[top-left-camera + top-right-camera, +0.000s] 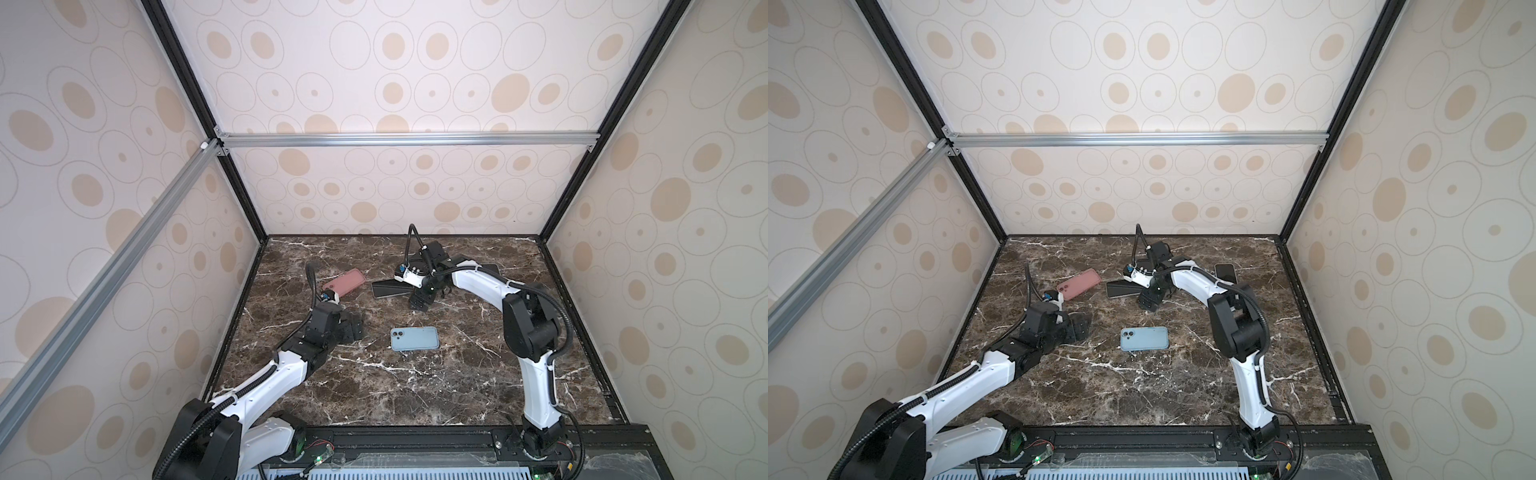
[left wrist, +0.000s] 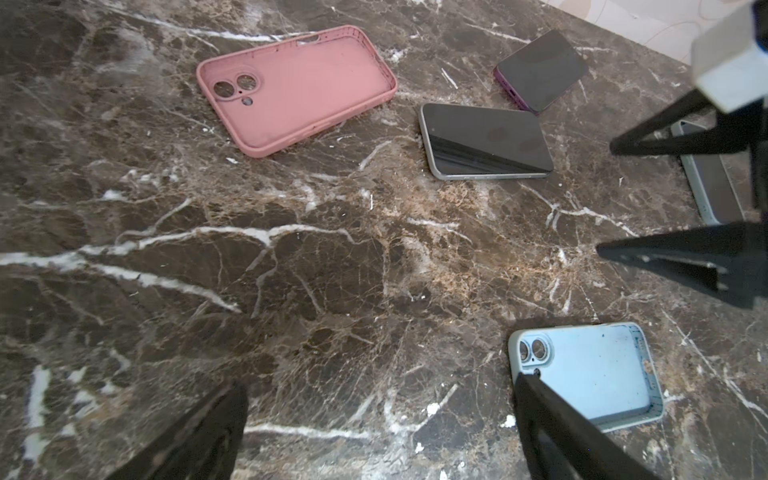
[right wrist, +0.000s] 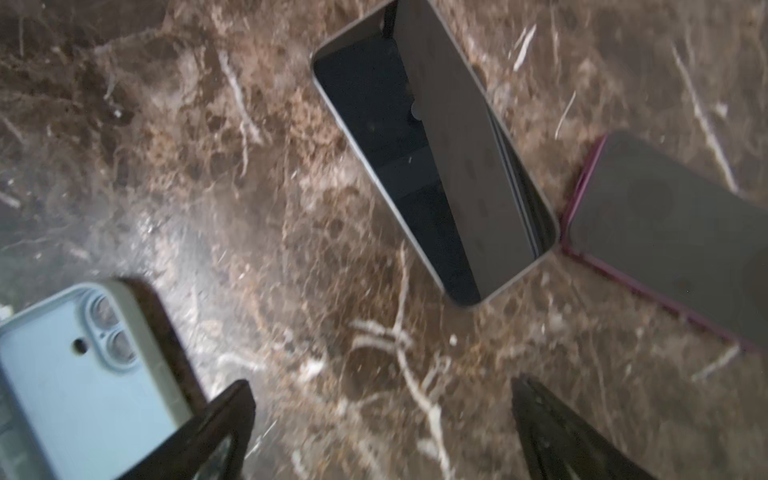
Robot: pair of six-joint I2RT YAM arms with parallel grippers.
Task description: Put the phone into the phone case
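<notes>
A light blue phone case (image 1: 414, 338) (image 1: 1144, 338) lies flat mid-table, blue face up, two camera rings at one end (image 2: 582, 374) (image 3: 79, 374). I cannot tell whether a phone sits in it. Behind it lies a dark-screened phone (image 1: 388, 289) (image 2: 486, 141) (image 3: 432, 158), screen up. An empty pink case (image 1: 344, 282) (image 2: 297, 89) rests open side up at the back left. My left gripper (image 1: 351, 328) (image 2: 380, 382) hangs open left of the blue case, holding nothing. My right gripper (image 1: 422, 301) (image 3: 381, 382) is open and empty, above the table between the blue case and the dark phone.
A purple-cased phone (image 2: 540, 70) (image 3: 673, 232) lies screen up beside the dark phone, under the right wrist. Another phone (image 1: 1225, 272) (image 2: 710, 183) lies at the back right. Patterned walls close in the marble table (image 1: 374, 395) on three sides.
</notes>
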